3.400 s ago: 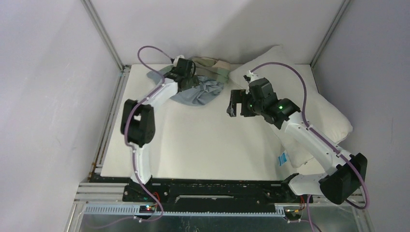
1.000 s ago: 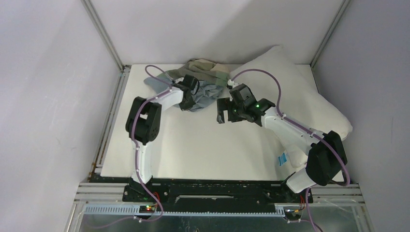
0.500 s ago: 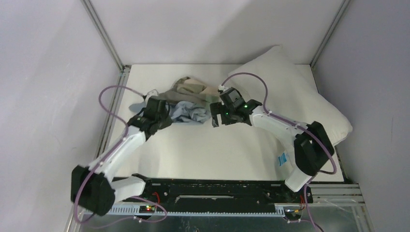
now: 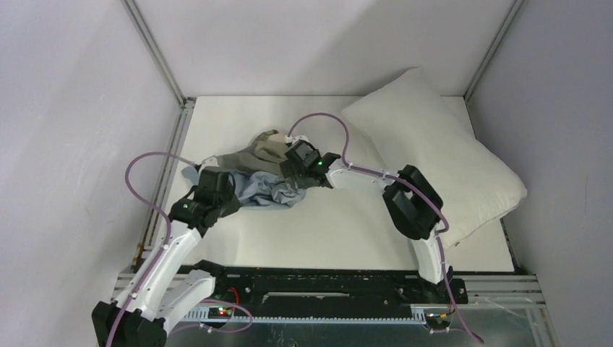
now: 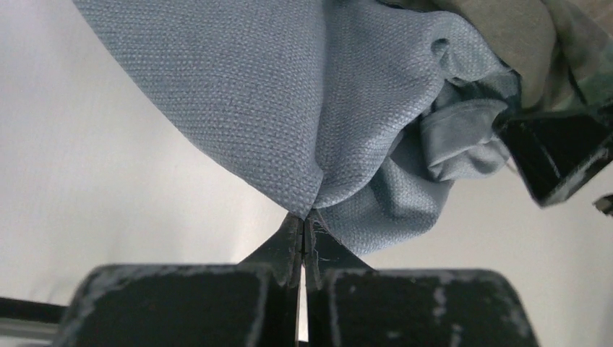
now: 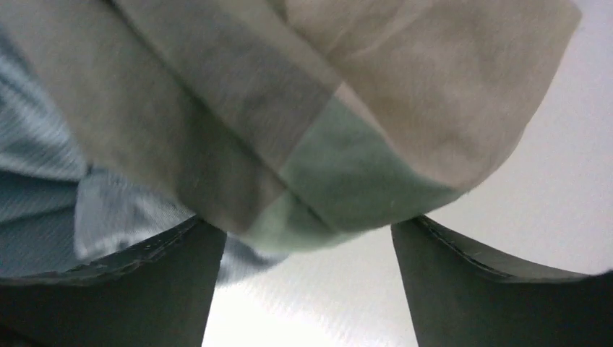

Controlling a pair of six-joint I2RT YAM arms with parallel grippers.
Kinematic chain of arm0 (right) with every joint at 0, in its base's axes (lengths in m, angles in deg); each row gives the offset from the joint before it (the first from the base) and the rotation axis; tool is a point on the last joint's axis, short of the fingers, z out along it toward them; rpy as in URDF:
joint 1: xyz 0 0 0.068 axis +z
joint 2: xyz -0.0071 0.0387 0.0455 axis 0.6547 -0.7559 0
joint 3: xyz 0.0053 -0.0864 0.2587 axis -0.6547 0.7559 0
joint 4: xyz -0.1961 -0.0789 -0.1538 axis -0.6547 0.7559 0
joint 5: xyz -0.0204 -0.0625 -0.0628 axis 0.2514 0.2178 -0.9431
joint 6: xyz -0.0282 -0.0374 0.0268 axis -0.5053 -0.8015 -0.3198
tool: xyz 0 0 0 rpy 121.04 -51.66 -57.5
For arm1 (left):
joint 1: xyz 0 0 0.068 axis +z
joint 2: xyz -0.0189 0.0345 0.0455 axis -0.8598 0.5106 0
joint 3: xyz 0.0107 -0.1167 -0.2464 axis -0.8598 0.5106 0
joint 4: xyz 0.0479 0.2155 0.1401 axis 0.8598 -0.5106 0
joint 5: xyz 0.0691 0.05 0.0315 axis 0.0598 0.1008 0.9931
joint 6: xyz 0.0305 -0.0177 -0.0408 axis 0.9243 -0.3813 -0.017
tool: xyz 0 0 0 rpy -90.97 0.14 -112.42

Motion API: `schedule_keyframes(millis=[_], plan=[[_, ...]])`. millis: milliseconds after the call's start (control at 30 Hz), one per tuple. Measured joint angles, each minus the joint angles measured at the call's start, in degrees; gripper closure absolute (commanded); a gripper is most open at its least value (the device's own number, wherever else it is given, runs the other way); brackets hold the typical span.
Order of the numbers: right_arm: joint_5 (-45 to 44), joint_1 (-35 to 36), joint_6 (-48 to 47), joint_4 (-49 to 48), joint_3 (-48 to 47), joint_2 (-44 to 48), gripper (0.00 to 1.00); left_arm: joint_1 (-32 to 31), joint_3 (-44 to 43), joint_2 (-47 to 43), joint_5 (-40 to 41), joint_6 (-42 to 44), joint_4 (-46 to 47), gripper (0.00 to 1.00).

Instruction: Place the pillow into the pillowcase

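Blue-grey cloth is what you hold: the pillowcase (image 4: pixel 264 184) lies bunched on the table (image 4: pixel 340 231), at about 9 o'clock from its centre, with the paler beige-green inner side turned up at its 1 o'clock end. Your left gripper (image 5: pixel 303 219) is clenched on a thin pinch of the blue outer side at the heap's 8 o'clock edge. Your right gripper (image 6: pixel 307 242) stands spread, with the beige-green hem fold lying between the jaws and not yet clamped. The pillow (image 4: pixel 434 144) lies well apart, running from 1 o'clock to 4 o'clock along the right side, its far end propped against the wall.

Watch these risks:
- The left pinch looks shallow, so a hard pull could slip it free.
- If you close the right jaws on this fold, you may catch both layers and seal the mouth, since the opening cannot be told in the wad.
- Drawing the two grips apart could drag the whole heap, which slides easily.

The table is plain white and smooth. Pale grey walls (image 4: pixel 72 108) and metal posts (image 4: pixel 155 54) close it in on three sides.
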State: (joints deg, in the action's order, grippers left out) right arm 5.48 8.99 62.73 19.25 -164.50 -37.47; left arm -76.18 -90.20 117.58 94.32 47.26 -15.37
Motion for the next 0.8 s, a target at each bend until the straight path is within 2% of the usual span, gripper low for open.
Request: schedule_keyframes(millis=[33,67,133,167,300,500,667,800], plan=[[-1.2,0.3,-0.4,-0.1,-0.9,-1.3,0.31,0.3,0.0,-0.3,0.0,0.3,-0.6,1.0],[-2.6,0.5,-0.7,0.0,-1.7,-2.2,0.44,0.6,0.0,-0.7,0.0,0.6,-1.2,1.0],[-5.7,0.5,-1.5,0.3,-2.4,-3.0,0.92,1.2,0.0,-1.1,0.2,1.4,-2.3,1.0],[-7.0,0.5,-1.9,0.7,-2.6,-3.0,1.0,1.5,-0.1,-1.2,0.2,1.7,-2.7,1.0],[-13.4,0.8,-2.6,6.4,-7.3,-2.5,1.0,2.2,-1.6,-1.4,0.8,3.3,-5.2,1.0],[-20.7,2.7,-4.1,23.6,-23.2,4.0,1.0,2.8,-10.7,-1.3,4.0,6.7,-7.5,1.0],[-20.5,3.6,-5.8,33.5,-36.3,13.9,1.0,3.5,-17.5,-1.3,6.4,9.0,-8.2,1.0],[-15.8,0.9,-6.2,36.7,-37.6,18.7,0.99,4.7,-23.3,-1.0,5.6,10.0,-7.2,1.0]])
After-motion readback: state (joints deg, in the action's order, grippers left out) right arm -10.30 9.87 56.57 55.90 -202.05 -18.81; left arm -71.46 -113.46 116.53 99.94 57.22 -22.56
